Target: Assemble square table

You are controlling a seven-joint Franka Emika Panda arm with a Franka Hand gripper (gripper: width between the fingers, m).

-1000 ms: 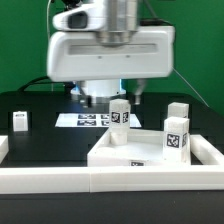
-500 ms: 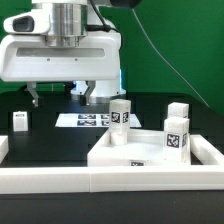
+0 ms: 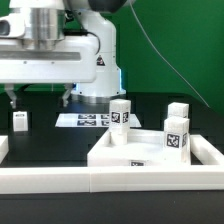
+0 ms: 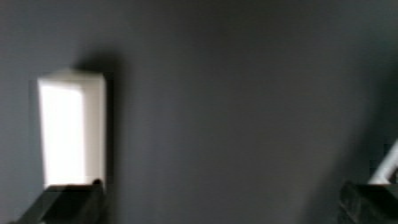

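Note:
The square table top (image 3: pixel 135 152) is a white plastic square with a recessed face, at the exterior view's right. Three tagged white legs stand upright on it (image 3: pixel 120 113) (image 3: pixel 177 111) (image 3: pixel 176 136). A loose leg peg (image 3: pixel 20 120) lies on the black table at the left. My gripper (image 3: pixel 38 99) hangs open above and just behind that peg, with nothing between its fingers. In the wrist view the peg (image 4: pixel 71 125) shows as a blurred white bar in line with one fingertip (image 4: pixel 71 205), off the middle of the gripper (image 4: pixel 222 208).
The marker board (image 3: pixel 88 120) lies flat behind the table top. A long white rail (image 3: pixel 60 181) borders the black table along the front, with its end (image 3: pixel 3 148) rising at the left. A blurred white edge (image 4: pixel 386 162) shows by my other finger in the wrist view.
My gripper has moved steadily toward the exterior view's left, from over the marker board to above the loose leg peg. It stayed open. The parts have not moved.

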